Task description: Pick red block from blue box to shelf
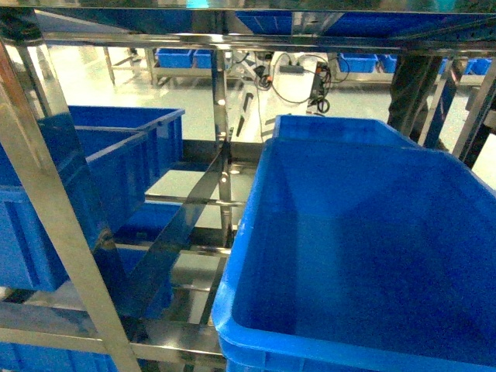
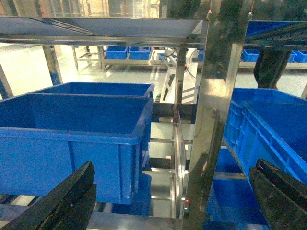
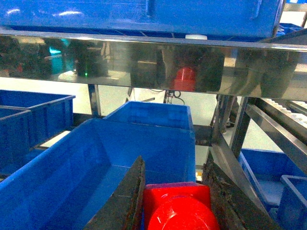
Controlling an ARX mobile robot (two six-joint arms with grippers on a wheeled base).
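Observation:
In the right wrist view the red block [image 3: 177, 206] sits pinched between two dark fingers, with my right gripper [image 3: 175, 165] shut on it. It hangs above a dark blue crate [image 3: 91, 163], just under a steel tier of the shelf [image 3: 144, 62]. A red reflection shows in that beam. My left gripper [image 2: 173, 165] stands open with nothing between its fingers, facing a shelf upright [image 2: 211, 120]. Blue crates are in view. Neither gripper shows in the head view, where the shelf [image 1: 223, 132] fills the frame.
A large ribbed blue crate [image 1: 372, 256] takes up the right of the tier and two more [image 1: 85, 170] stand on the left. Between them runs a steel divider [image 1: 186, 225]. More crates [image 2: 72, 139] sit on the left wrist side. A tier with a crate lies close above.

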